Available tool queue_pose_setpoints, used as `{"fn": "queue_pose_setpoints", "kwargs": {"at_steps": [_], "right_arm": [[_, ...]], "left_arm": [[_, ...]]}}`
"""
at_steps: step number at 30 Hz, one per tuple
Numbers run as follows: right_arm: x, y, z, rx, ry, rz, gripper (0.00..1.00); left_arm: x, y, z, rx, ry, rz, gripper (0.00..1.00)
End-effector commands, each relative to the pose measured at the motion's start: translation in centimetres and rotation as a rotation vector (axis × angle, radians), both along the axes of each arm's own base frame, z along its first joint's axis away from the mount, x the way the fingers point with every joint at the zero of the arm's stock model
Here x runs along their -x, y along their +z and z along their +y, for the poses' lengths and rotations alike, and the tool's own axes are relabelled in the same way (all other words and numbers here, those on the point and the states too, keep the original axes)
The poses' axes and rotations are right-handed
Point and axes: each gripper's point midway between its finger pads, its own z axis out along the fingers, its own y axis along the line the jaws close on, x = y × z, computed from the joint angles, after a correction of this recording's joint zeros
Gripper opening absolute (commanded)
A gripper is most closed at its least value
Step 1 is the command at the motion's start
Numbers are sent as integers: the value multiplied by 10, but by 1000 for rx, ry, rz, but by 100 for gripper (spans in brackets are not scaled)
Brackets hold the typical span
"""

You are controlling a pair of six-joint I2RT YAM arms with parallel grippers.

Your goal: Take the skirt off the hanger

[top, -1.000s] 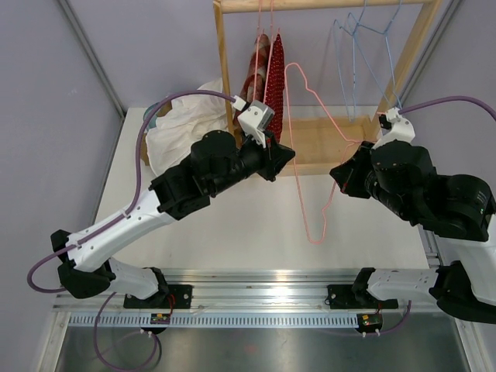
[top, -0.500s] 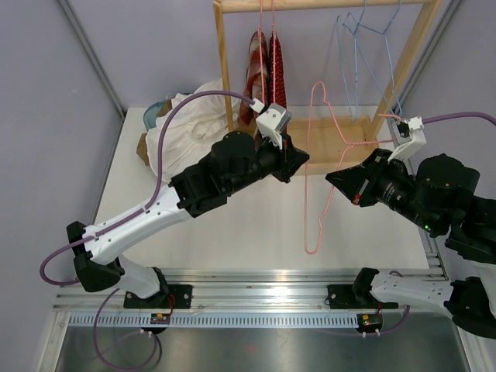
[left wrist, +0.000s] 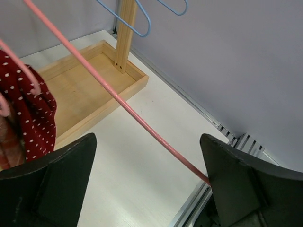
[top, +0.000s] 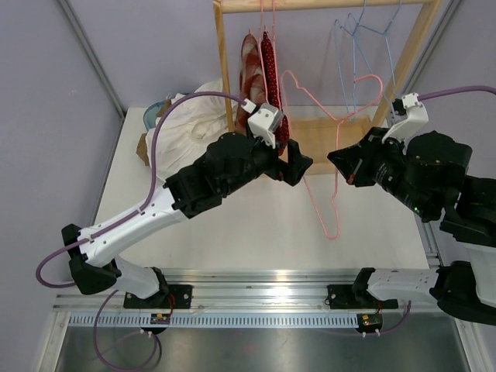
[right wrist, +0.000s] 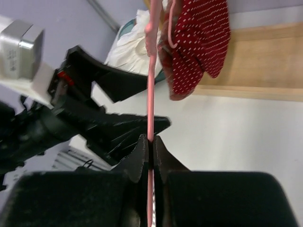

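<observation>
The red white-dotted skirt (top: 273,74) hangs from a pink hanger on the wooden rack (top: 223,70), beside a brownish garment (top: 249,70). It also shows in the right wrist view (right wrist: 199,47) and at the left edge of the left wrist view (left wrist: 28,111). My right gripper (top: 342,163) (right wrist: 150,139) is shut on the wire of a bare pink hanger (top: 332,234) held over the table. My left gripper (top: 301,165) (left wrist: 147,140) is open. That hanger's wire (left wrist: 142,120) runs between its wide-spread fingers, close to the right one.
A heap of white cloth (top: 186,124) lies at the back left. The rack's wooden base tray (top: 325,143) (left wrist: 90,80) sits behind the grippers. Blue wire hangers (top: 355,46) hang at the rack's right end. A metal rail (top: 263,298) borders the near edge.
My left gripper has opened from shut. The right gripper has lifted and turned the bare pink hanger, so its hook now points up and to the right.
</observation>
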Motion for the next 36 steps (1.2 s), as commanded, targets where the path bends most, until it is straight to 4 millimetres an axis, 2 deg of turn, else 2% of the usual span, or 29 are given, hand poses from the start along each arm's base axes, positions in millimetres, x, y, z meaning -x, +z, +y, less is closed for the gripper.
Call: {"fn": "queue_pose_setpoints", "kwargs": {"at_steps": [1, 3, 4, 6, 7, 8, 9, 11, 12, 13, 15, 17, 21, 22, 23, 24, 25, 26, 27, 29, 30, 32, 36], "right_arm": [[-29, 24, -31, 102, -204, -112, 0], [-40, 31, -38, 173, -266, -148, 0], [-48, 36, -33, 203, -288, -158, 0], [-61, 42, -36, 281, -340, -187, 0], [-70, 48, -33, 296, -363, -195, 0], [-76, 50, -36, 308, -386, -196, 0], [-83, 62, -51, 280, -431, -204, 0], [-96, 61, -55, 270, -452, -187, 0], [-102, 59, -60, 279, -476, -186, 0], [-102, 67, -65, 257, -500, -208, 0], [-108, 64, -70, 288, -530, -211, 0], [-115, 61, -75, 309, -558, -205, 0], [-134, 56, -69, 341, -537, -200, 0], [-144, 53, -62, 350, -530, -197, 0], [-152, 52, -65, 360, -540, -194, 0], [-155, 60, -64, 353, -529, -216, 0], [-172, 53, -60, 379, -531, -202, 0], [-181, 55, -67, 380, -548, -207, 0], [-195, 58, -61, 366, -529, -228, 0], [-211, 65, -63, 336, -518, -256, 0], [-221, 70, -61, 316, -523, -280, 0], [-236, 70, -61, 302, -512, -298, 0], [-267, 84, -48, 239, -489, -383, 0]], "left_arm": [[4, 22, 36, 26, 69, -48, 96], [5, 19, 46, 15, 90, -48, 97], [7, 17, 52, 9, 96, -46, 97], [13, 24, 66, 30, 106, -56, 97], [14, 17, 70, 20, 111, -50, 98], [19, 26, 81, 45, 116, -62, 98], [20, 25, 86, 43, 122, -63, 98], [24, 21, 98, 37, 140, -65, 98], [28, 25, 109, 50, 147, -76, 99], [29, 19, 114, 34, 151, -73, 99], [33, 21, 128, 40, 168, -85, 99], [35, 15, 138, 19, 185, -82, 99], [39, 10, 156, -1, 208, -88, 99], [42, 11, 164, 2, 217, -93, 99], [43, 9, 168, 0, 224, -93, 99], [42, 2, 173, -12, 240, -89, 99], [45, 1, 180, -10, 246, -91, 99], [45, -2, 186, -11, 263, -90, 99], [45, -13, 188, -24, 269, -80, 99], [48, -19, 198, -14, 285, -79, 99], [48, -31, 198, -29, 288, -67, 99], [50, -35, 205, -19, 298, -65, 99], [52, -51, 209, -44, 302, -58, 99]]}}
